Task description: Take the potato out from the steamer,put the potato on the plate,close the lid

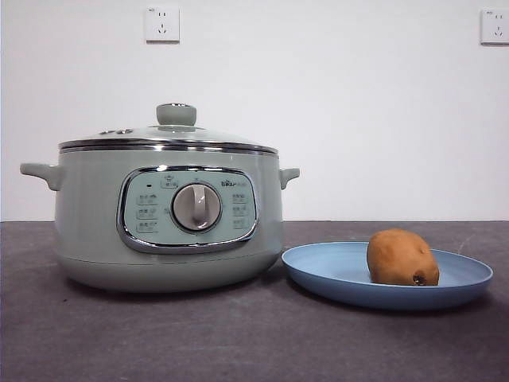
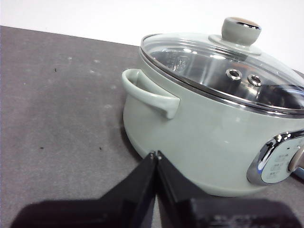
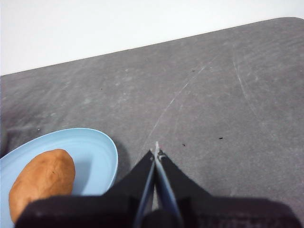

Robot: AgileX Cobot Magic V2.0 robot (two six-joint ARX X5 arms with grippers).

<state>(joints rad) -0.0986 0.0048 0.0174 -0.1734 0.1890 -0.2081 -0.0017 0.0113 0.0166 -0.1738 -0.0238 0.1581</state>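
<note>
Pale-green, one steamer (image 1: 167, 223) stands on the left of the dark grey table (image 1: 238, 342), carrying one domed glass lid (image 1: 169, 135) seated on its chrome rim, with a single round knob (image 1: 176, 114) at 12 o'clock. Its panel shows one silver dial (image 1: 196, 207), and two side handles project at 9 and 3 o'clock. At the steamer's 3 o'clock lies one light-blue plate (image 1: 334, 274), its rim close beside the cooker base. One brown-orange potato (image 1: 402, 258) rests on the plate, dark spot toward the viewer. Two wall sockets (image 1: 162, 24) sit on the white wall behind. Left gripper (image 2: 155, 155), jaws pressed together, hangs well back from the steamer, holding nothing. Right gripper (image 3: 156, 151), jaws likewise pressed together, hangs back from the plate.
</note>
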